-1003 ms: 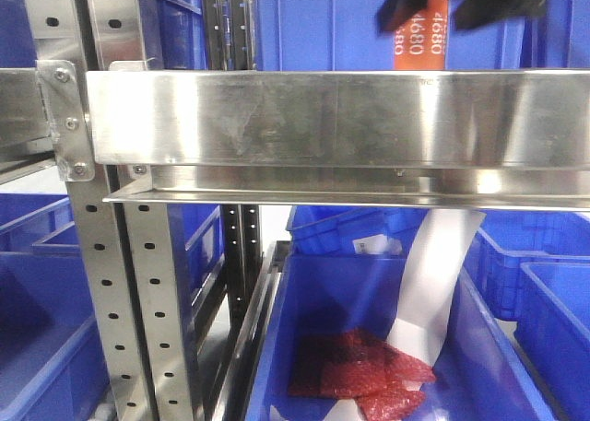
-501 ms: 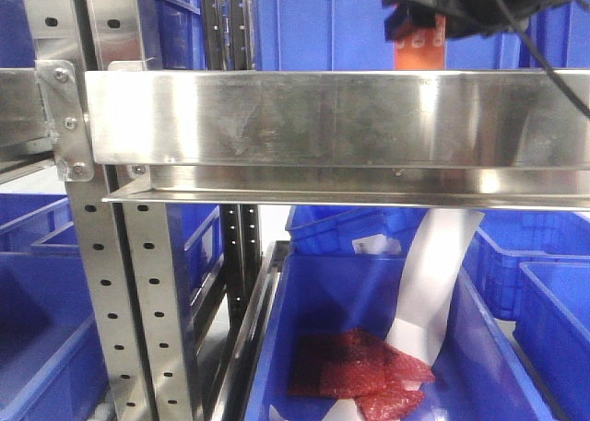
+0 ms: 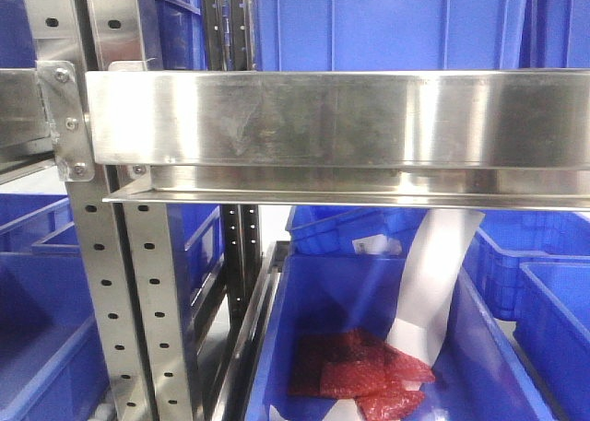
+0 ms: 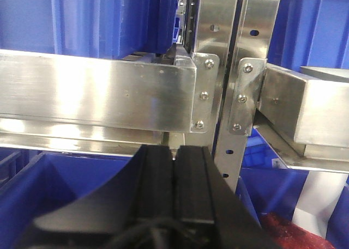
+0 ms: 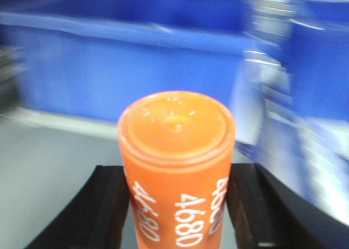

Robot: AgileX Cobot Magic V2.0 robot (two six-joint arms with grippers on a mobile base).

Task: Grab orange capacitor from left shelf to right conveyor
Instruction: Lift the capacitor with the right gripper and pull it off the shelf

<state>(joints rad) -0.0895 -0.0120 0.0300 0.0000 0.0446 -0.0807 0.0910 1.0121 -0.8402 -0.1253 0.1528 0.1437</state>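
In the right wrist view the orange capacitor (image 5: 175, 167), with white "4680" down its side and a flat top, stands between my right gripper's black fingers (image 5: 106, 205). My right gripper (image 5: 177, 205) is shut on it, with blurred blue bins behind. Neither shows in the front view. The left shelf (image 3: 332, 117) fills the front view as a broad steel rail with perforated uprights (image 3: 161, 310), and shows in the left wrist view (image 4: 98, 96). My left gripper (image 4: 175, 156) is shut and empty below that rail. The right conveyor is out of view.
A blue bin (image 3: 359, 34) sits on the shelf above the rail. Below, another blue bin (image 3: 277, 347) holds red crinkly packets (image 3: 359, 375) and a white paper strip (image 3: 433, 283). More blue bins stand at left (image 3: 37, 320) and right (image 3: 553, 301).
My right gripper and the orange capacitor, seen at the top right of the front view earlier, have risen out of that view. The shelf and bins are unchanged.
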